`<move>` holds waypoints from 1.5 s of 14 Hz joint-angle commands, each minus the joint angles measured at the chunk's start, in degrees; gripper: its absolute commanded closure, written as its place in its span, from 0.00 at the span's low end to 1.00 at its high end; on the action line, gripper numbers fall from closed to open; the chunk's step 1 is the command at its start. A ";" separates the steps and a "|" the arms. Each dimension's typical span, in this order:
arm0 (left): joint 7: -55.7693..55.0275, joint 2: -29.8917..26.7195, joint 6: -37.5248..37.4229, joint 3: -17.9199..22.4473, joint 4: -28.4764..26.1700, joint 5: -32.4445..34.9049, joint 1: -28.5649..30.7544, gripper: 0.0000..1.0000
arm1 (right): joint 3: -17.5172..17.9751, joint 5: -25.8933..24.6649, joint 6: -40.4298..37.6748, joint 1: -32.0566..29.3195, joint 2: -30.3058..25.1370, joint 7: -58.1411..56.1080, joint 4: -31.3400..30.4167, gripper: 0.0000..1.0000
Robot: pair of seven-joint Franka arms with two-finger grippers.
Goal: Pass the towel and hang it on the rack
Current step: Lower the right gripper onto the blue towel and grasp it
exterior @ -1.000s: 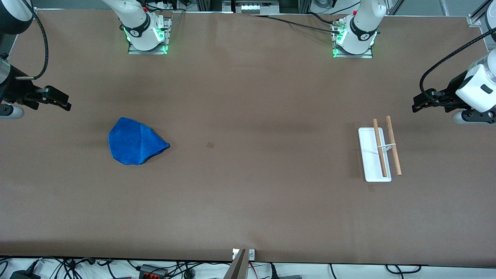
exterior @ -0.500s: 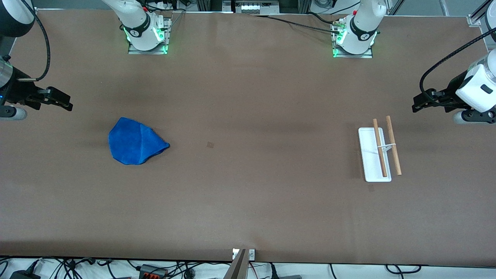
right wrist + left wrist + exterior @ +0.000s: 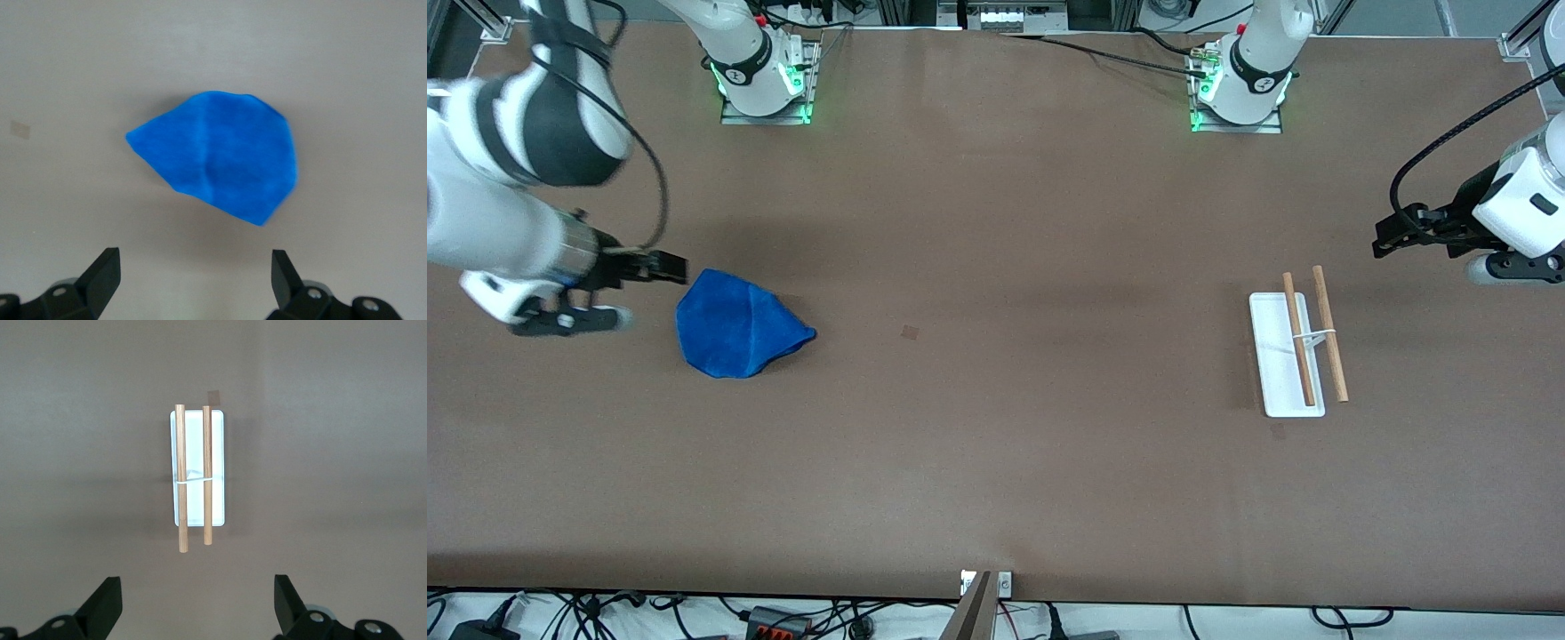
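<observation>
The blue towel (image 3: 738, 325) lies crumpled on the table toward the right arm's end; in the right wrist view the towel (image 3: 220, 157) sits ahead of the jaws. My right gripper (image 3: 665, 266) hangs open just beside the towel's edge, holding nothing, and shows the same in its own view (image 3: 193, 277). The white rack (image 3: 1276, 356) with two wooden rods stands toward the left arm's end. My left gripper (image 3: 1392, 236) waits open above the table near the rack. Its own view shows the rack (image 3: 182, 480) ahead of the open left gripper (image 3: 197, 607).
A small dark square mark (image 3: 910, 332) is on the brown table between towel and rack. Both arm bases (image 3: 763, 80) (image 3: 1238, 89) stand along the table's edge farthest from the front camera. Cables hang off the nearest edge.
The right arm has swung in from the table's end and its gripper now hangs next to the towel. Left arm, towel and rack have not moved.
</observation>
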 commanded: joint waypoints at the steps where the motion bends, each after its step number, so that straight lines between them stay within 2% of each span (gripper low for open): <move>1: 1.44 0.68 -1.24 -0.21 1.59 -0.20 0.49 0.00 | -0.42 2.14 5.19 2.57 4.86 -0.61 1.03 0.00; 5: 1.97 0.68 -1.24 -0.21 1.59 -0.29 0.49 0.00 | -0.42 1.09 12.13 7.58 12.50 -2.70 2.17 0.00; 11: 1.97 0.68 -1.24 -0.03 1.59 -0.29 0.49 0.00 | -0.51 -0.23 15.93 8.82 18.23 -29.75 2.17 0.00; 14: 1.97 0.68 -1.24 -0.03 1.59 -0.29 0.49 0.00 | -0.51 -3.04 17.33 9.00 19.98 -41.19 2.17 0.00; 21: 1.97 0.68 -1.24 0.14 1.59 -0.29 0.49 0.00 | -0.51 -3.23 18.92 9.09 23.24 -45.95 2.17 0.00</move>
